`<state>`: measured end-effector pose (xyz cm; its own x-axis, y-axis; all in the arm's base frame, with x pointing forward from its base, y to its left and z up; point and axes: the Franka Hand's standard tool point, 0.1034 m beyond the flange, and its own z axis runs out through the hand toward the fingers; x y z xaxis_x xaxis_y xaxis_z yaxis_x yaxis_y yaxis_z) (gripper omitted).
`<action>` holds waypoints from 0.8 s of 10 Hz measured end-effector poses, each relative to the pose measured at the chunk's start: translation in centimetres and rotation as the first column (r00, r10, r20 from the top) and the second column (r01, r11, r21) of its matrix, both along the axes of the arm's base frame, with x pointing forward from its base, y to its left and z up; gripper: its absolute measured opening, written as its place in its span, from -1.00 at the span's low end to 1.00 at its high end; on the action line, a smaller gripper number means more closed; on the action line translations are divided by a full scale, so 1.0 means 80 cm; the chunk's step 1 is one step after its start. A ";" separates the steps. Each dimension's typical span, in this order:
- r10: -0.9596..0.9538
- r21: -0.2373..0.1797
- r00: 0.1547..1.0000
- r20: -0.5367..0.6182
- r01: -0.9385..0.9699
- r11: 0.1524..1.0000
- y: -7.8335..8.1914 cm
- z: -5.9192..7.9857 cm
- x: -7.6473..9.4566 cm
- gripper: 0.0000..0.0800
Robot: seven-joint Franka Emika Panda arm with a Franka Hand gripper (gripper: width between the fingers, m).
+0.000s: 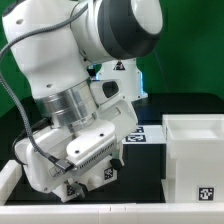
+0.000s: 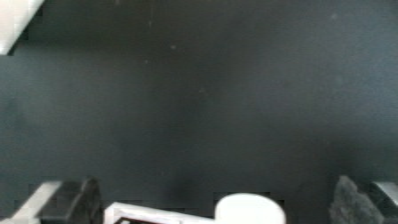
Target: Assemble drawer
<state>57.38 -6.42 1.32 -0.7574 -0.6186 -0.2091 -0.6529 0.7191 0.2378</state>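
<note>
The drawer's large open-topped white casing point(image 1: 195, 148) stands at the exterior view's right, a square tag on its front. Behind the arm, a second white part with a tag point(image 1: 122, 72) shows. My gripper point(image 1: 85, 188) is low over the black table, at the exterior view's lower left. In the wrist view its two dark fingers point(image 2: 63, 200) stand far apart, so the gripper point(image 2: 214, 188) is open and holds nothing. Between the fingers lies a white piece with a dark tag corner point(image 2: 151, 213) and a round white knob point(image 2: 240, 210); most of it is cut off.
The marker board point(image 1: 150, 133) lies flat between the arm and the casing. A white rail point(image 1: 10, 175) runs along the table's front at the exterior view's left. A white edge point(image 2: 15, 25) shows in a corner of the wrist view.
</note>
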 end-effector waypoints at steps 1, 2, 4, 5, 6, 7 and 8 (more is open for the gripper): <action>0.001 0.000 1.000 -0.001 -0.001 1.000 0.000 -0.001 0.000 0.62; 0.002 -0.001 1.000 -0.001 -0.002 1.000 0.000 -0.001 0.000 0.62; 0.001 0.000 1.000 -0.001 -0.001 1.000 0.000 -0.001 0.000 0.31; 0.001 0.000 1.000 -0.001 -0.001 1.000 0.000 -0.001 0.000 -0.12; 0.001 0.000 1.000 -0.001 -0.001 1.000 0.000 -0.001 0.000 -0.46; 0.001 0.000 1.000 -0.001 -0.001 1.000 0.000 -0.001 0.000 -0.59; 0.001 0.000 1.000 -0.001 -0.001 1.000 0.000 -0.001 0.000 -0.59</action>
<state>57.40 -6.40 1.23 -0.7569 -0.6195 -0.2083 -0.6536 0.7184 0.2381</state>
